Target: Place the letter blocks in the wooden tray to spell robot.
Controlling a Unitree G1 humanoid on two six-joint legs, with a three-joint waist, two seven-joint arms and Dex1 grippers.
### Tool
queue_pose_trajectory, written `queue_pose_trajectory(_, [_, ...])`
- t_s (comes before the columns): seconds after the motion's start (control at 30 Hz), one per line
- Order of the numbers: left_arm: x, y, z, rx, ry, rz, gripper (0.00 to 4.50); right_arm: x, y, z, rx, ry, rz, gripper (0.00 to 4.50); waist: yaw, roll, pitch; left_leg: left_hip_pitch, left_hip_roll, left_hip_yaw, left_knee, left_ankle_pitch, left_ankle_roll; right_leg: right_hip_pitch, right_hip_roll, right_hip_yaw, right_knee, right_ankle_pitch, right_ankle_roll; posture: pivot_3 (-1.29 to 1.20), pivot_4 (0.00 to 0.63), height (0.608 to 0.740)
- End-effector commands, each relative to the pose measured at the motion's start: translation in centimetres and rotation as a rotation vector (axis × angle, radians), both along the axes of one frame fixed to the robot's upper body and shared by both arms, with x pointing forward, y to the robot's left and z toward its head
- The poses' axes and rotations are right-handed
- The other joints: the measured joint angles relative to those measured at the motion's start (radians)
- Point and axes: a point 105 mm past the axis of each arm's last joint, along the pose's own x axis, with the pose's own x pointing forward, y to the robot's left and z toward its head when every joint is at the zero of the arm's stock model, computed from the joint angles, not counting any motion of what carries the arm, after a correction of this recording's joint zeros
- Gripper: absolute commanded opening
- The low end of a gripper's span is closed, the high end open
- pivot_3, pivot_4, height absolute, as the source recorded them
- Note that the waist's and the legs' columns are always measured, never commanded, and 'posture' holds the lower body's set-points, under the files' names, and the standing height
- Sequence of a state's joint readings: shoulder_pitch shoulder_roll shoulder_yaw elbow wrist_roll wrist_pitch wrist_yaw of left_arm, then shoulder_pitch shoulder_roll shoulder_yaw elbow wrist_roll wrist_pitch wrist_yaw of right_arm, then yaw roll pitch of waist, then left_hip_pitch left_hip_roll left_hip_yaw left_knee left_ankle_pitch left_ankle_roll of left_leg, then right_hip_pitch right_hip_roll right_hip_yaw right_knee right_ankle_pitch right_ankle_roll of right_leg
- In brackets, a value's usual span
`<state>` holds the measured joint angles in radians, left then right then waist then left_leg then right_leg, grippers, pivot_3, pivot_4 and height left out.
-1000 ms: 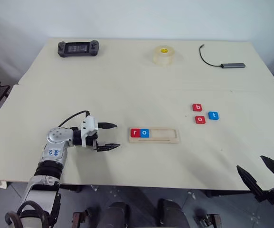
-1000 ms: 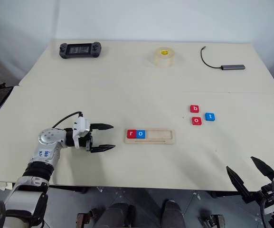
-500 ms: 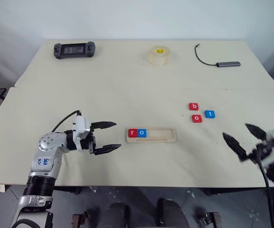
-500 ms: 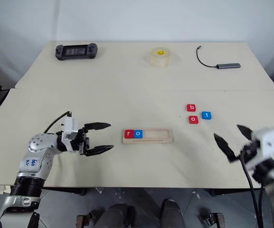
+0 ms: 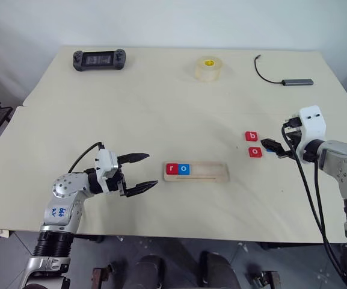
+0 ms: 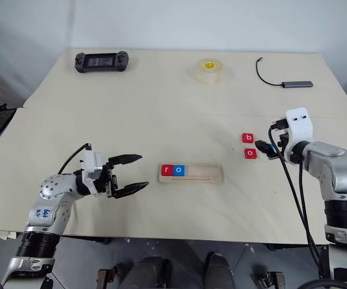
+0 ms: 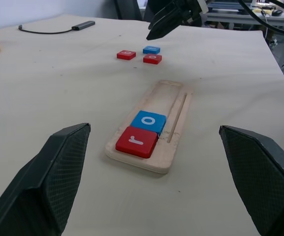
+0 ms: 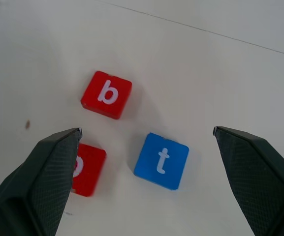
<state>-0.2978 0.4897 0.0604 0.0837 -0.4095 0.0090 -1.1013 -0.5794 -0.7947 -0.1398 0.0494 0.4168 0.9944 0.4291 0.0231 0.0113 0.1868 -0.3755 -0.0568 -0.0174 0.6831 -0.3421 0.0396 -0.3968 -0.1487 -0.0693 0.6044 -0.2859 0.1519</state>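
Flat glossy square tiles: red r (image 5: pixel 172 168) and blue o (image 5: pixel 184 169) sit in my pale wooden tray (image 5: pixel 215 175). My right gripper (image 8: pixel 146 182), jaws spread, hovers over loose blue t (image 8: pixel 161 161); left gripper (image 5: pixel 138 174) level, spread too.

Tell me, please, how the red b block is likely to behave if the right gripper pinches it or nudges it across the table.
The red b block looks like a flat, solid square tile, so it is probably stiff and light. Lying flat on the table, it should slide rather than roll or tip. Its low edges give the right gripper, open near it, little to grip, so it might slip.
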Motion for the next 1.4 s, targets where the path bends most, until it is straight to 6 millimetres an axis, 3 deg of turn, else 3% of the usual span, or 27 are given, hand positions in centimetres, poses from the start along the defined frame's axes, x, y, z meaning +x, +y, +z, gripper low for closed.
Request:
queue_pose_trajectory(0.03, [-0.4,0.1,0.9,-0.020,-0.039,-0.002,4.45,-0.3,0.3,1.1,0.000,-0.010,0.000,4.50,-0.001,0.000,0.000,0.000,0.000,0.000,0.000,0.000,0.000,0.000,0.000,0.000,0.000,0.000,0.000,0.00,0.150,0.740])
queue_pose_trajectory(0.3, [0.1,0.0,1.0,-0.016,-0.050,0.006,4.45,0.7,2.8,1.5,0.039,-0.010,0.020,4.50,-0.008,0.000,0.000,0.000,0.000,0.001,0.000,0.000,0.000,0.000,0.000,0.001,0.001,0.000,0.000,0.00,0.150,0.740])
queue_pose_trajectory(0.53, [-0.1,-0.3,0.9,-0.012,-0.046,-0.005,4.45,3.4,3.8,0.0,0.047,0.009,-0.048,4.50,-0.023,0.000,0.000,0.000,0.000,0.001,0.000,0.000,0.000,-0.001,0.000,0.001,0.002,0.000,0.000,0.00,0.150,0.740])
queue_pose_trajectory(0.77, [-0.3,-0.1,0.8,-0.009,-0.049,0.008,4.45,5.0,6.0,-1.4,0.072,0.027,-0.071,4.50,-0.029,0.000,0.000,0.000,0.000,0.001,0.000,0.000,0.000,-0.002,0.001,0.001,0.003,0.000,0.000,0.00,0.150,0.740])
queue_pose_trajectory(0.87, [-0.4,-0.3,0.8,-0.009,-0.050,0.007,4.50,5.3,6.2,-1.9,0.073,0.032,-0.107,3.90,-0.030,0.000,0.000,0.000,0.000,0.001,0.000,0.000,0.000,-0.002,0.001,0.001,0.003,0.000,0.000,0.00,0.150,0.740])
queue_pose_trajectory(1.1, [-0.3,-0.3,0.9,-0.004,-0.054,0.002,4.50,5.1,6.1,-2.3,0.091,0.051,-0.148,1.60,-0.028,0.000,0.000,0.001,0.000,0.001,0.000,0.000,0.000,-0.002,0.000,0.001,0.004,0.000,0.000,0.00,0.150,0.740])
queue_pose_trajectory(1.2, [-0.2,-0.6,0.9,-0.002,-0.052,-0.011,4.50,5.1,5.9,-2.0,0.099,0.028,-0.160,1.46,-0.027,0.000,0.000,0.001,0.000,0.001,0.000,0.000,0.000,-0.002,0.000,0.001,0.004,0.000,0.000,0.00,0.150,0.740])
queue_pose_trajectory(1.4, [0.0,-1.3,0.9,-0.007,-0.047,-0.040,4.50,4.1,6.3,0.6,0.140,-0.051,-0.122,1.46,-0.027,0.000,0.000,0.001,-0.001,0.001,0.000,0.000,0.000,-0.002,0.000,0.002,0.004,0.000,0.000,0.00,0.150,0.740])
